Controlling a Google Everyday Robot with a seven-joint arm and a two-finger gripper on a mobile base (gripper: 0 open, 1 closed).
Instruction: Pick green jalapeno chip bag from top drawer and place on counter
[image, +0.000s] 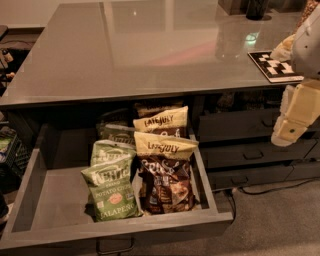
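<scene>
1. Grey and glossy, the desk (125, 55) fills the upper half of the camera view. It bears a black-and-white checkered card (275, 65) near its right edge. No chip bag is on it.
2. Below its front edge the top drawer (55, 200) is pulled wide open. The left part of its floor is bare.
3. The green jalapeno chip bag (111, 192) rests in the drawer near the front wall, left of centre. It leans against a second green bag (114, 151) behind it. It touches, or nearly touches, a dark brown Late July bag (165, 182) on its right.
4. The end effector (292, 120) hangs at the right edge of the view, in front of the closed lower drawer fronts (245, 155). It is well apart from the bag and carries nothing I can see. It is fully open.
5. Progress, as I judge it: the drawer is open, so access is ready. Reaching in, grasping, lifting and setting the bag on the desk all remain.
6. The bag's printed face is turned up and forward. Its sealed top points toward the drawer's back, and the "JALAPENO" edge points toward the drawer front.
7. Its long axis runs front to back, with the bottom swung slightly to the right in the view.
</scene>
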